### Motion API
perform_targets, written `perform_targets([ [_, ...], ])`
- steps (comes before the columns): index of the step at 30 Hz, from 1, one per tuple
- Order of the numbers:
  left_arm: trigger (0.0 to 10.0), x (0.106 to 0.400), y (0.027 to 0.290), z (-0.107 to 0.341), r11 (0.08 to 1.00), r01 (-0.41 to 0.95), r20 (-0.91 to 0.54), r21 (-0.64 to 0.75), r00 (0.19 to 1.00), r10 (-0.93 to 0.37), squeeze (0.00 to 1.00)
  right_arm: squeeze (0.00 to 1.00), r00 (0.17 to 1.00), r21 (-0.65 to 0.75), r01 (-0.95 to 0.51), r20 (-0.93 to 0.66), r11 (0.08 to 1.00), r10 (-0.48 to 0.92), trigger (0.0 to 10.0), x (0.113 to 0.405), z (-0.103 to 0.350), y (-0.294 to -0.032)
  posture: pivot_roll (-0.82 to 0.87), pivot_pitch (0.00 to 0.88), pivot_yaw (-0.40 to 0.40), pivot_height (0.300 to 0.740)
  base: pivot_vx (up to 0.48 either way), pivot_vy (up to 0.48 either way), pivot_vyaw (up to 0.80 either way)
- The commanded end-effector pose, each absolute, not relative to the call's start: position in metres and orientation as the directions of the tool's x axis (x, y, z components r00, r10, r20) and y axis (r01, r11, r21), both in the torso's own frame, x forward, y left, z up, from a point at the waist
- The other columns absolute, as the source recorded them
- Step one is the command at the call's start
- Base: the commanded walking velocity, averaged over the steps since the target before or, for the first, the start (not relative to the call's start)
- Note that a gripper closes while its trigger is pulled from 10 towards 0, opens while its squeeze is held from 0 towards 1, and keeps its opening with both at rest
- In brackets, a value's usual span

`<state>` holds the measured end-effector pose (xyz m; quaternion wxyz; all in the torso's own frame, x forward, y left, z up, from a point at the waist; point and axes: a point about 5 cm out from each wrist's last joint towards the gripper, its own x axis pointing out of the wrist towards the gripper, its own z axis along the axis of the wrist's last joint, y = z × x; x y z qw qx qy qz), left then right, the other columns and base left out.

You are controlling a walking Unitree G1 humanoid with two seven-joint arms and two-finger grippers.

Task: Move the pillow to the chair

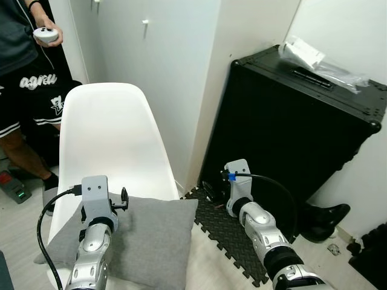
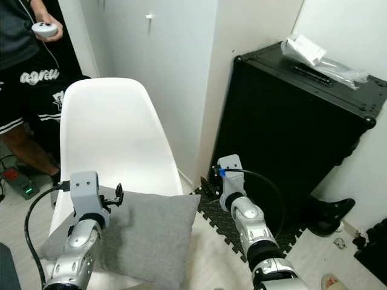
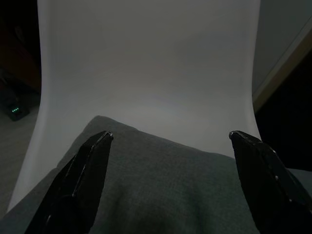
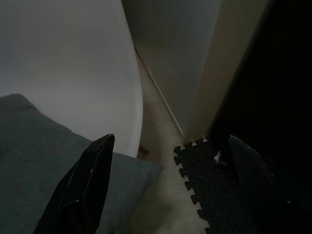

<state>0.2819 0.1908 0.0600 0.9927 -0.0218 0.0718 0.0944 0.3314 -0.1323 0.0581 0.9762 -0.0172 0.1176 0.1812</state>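
Observation:
A grey pillow (image 1: 151,241) lies on the seat of the white shell chair (image 1: 109,139), with one corner hanging over the seat's right edge. My left gripper (image 3: 170,136) hovers just above the pillow (image 3: 161,185), open, pointing at the chair back (image 3: 146,63). Its wrist (image 1: 95,199) shows over the pillow's left part. To the right of the chair, my right gripper (image 4: 170,139) stands open over the pillow's corner (image 4: 58,161) and the floor. Nothing is held between its fingers.
A tall black case (image 1: 302,133) with a plastic bag (image 1: 320,60) on top stands to the right. Black foam mat (image 1: 230,235) and a black shoe (image 1: 323,217) lie at its foot. At the left stands a person holding a white controller (image 1: 45,34). A white wall is behind the chair.

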Motion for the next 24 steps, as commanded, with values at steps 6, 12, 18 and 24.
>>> perform_targets([
  [6,10.0,0.2785,0.1939,0.0562,0.98,-0.2,-0.166,-0.01,0.967,0.195,0.0,0.0,0.905,0.018,-0.348,-0.256,0.937,0.341,10.0,0.3295,0.0538,-0.1343,0.05,0.07,-0.127,0.706,0.0,0.0,0.0],
  [12,10.0,0.2781,0.1948,0.0561,0.979,-0.203,-0.167,-0.011,0.966,0.198,0.0,0.0,0.903,0.02,-0.352,-0.255,0.936,0.345,10.0,0.3295,0.054,-0.1335,0.05,0.072,-0.128,0.74,0.0,0.0,0.0],
  [18,10.0,0.2787,0.1951,0.0564,0.979,-0.203,-0.167,-0.011,0.966,0.199,0.0,0.0,0.903,0.02,-0.353,-0.254,0.935,0.346,10.0,0.3299,0.0546,-0.1338,0.05,0.075,-0.129,0.74,0.0,0.0,0.0],
  [24,10.0,0.2785,0.1949,0.0509,0.981,-0.196,-0.195,-0.01,0.962,0.19,0.0,0.0,0.896,0.034,-0.345,-0.285,0.938,0.34,10.0,0.3274,0.0477,-0.134,0.05,0.077,-0.13,0.74,0.0,0.0,0.0],
])
